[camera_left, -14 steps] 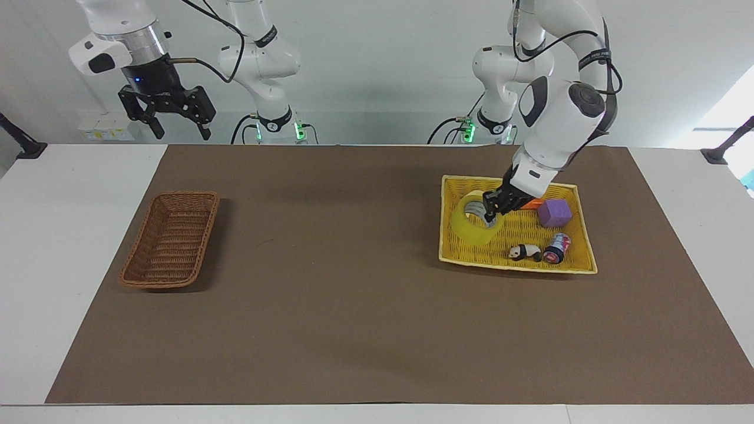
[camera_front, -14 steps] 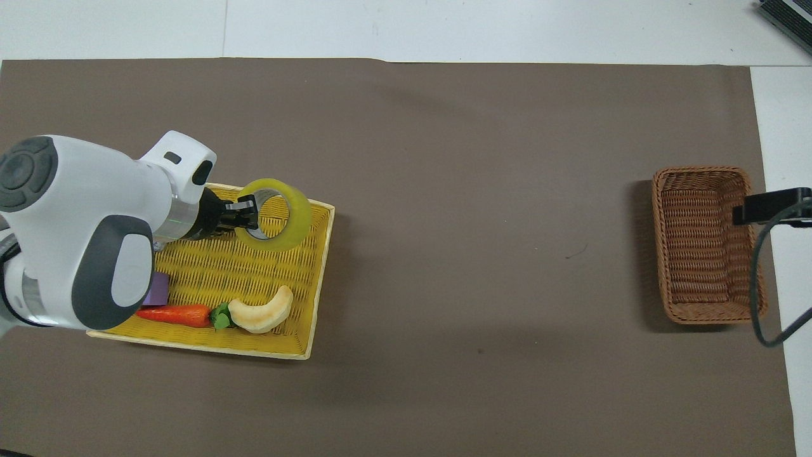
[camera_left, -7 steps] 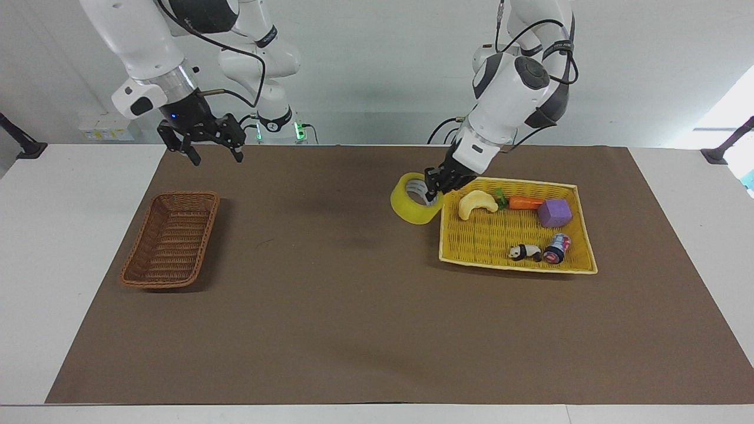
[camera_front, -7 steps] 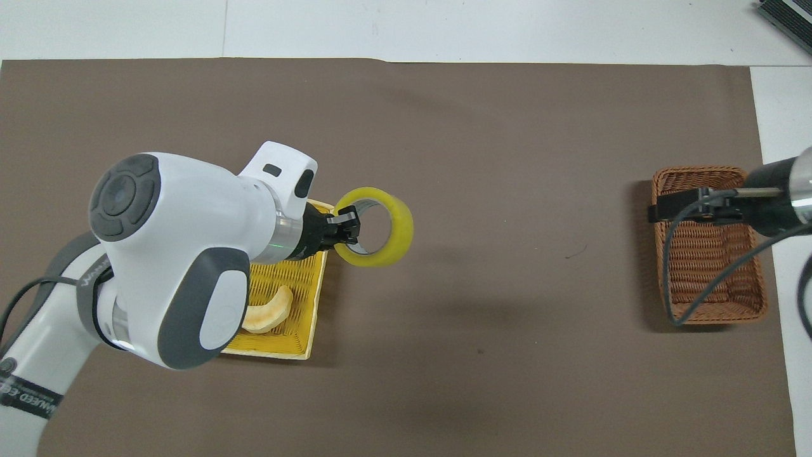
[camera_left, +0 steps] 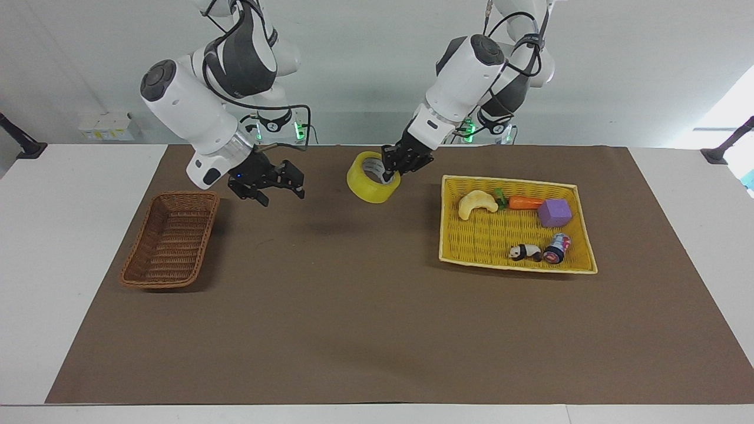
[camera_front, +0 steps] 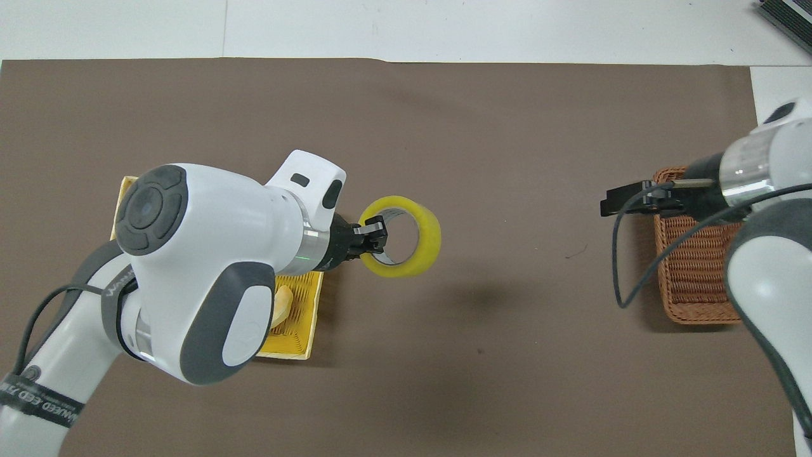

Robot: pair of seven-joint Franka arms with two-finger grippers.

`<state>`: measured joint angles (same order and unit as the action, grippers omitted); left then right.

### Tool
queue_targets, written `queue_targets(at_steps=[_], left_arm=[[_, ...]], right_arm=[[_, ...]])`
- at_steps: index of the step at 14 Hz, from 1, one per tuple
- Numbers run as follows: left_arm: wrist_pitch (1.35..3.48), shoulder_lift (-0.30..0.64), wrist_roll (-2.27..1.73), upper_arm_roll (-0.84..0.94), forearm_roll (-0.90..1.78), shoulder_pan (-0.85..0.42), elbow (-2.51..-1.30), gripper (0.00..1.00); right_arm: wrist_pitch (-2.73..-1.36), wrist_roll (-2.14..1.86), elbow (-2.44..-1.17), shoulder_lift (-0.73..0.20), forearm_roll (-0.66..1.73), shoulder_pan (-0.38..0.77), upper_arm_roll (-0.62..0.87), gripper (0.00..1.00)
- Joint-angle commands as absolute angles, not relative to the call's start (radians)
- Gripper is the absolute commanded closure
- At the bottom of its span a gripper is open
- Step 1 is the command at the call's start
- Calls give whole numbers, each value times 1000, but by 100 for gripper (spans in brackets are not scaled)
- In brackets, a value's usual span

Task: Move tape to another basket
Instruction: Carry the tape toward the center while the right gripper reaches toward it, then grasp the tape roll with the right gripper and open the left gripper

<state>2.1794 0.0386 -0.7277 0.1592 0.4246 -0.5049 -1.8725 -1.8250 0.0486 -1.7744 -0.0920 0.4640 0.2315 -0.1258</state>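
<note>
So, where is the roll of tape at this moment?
The tape is in the air, held by the left gripper over the brown mat, between the yellow tray and the basket.

left hand (camera_front: pixel 374 230), tape (camera_front: pixel 401 236) gripped, aloft

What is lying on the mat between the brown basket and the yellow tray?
Nothing: in the facing view the mat between basket and tray is bare.

The tape (camera_left: pixel 373 176) is translucent yellow with a grey-white core, the basket (camera_left: pixel 171 240) dark brown woven wicker, the tray (camera_left: pixel 505 235) bright yellow weave, and the mat (camera_left: pixel 377 318) plain brown.
</note>
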Motion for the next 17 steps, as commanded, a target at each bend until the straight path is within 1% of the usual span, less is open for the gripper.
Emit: queue_targets(at_steps=[1,3,5,7,8,11,17], left_arm=[[2189,43,-739,140,446,-540,-1862,100],[2189,41,-739,140,446,-540,-1862,100],[2189,41,-745,140,446,-540,-1862,100],[2189,41,-767,141,446,-541,-1862,100],[2189,40,-769,141,446,-549,-1862,100],[2191,40,-770,141,446,-558,-1862,100],[2212,38,-805,141,445,-586,-1856,100]], right_arm=[[-1798,20,-1828,-46,567,225,-127,0],[-1746,-6,-1858,-23,662,224,-129,0],[-1726,-79,-1871,-11,756,222,-129,0],[-1720,-135,-1908,17,765,236,-127,0],[-1727,-153,-1923,26,767,268,-129,0],[-1756,-150,-1930,31,795,311,-127,0],[-1773,-176,-1937,32,779,311,-129,0]])
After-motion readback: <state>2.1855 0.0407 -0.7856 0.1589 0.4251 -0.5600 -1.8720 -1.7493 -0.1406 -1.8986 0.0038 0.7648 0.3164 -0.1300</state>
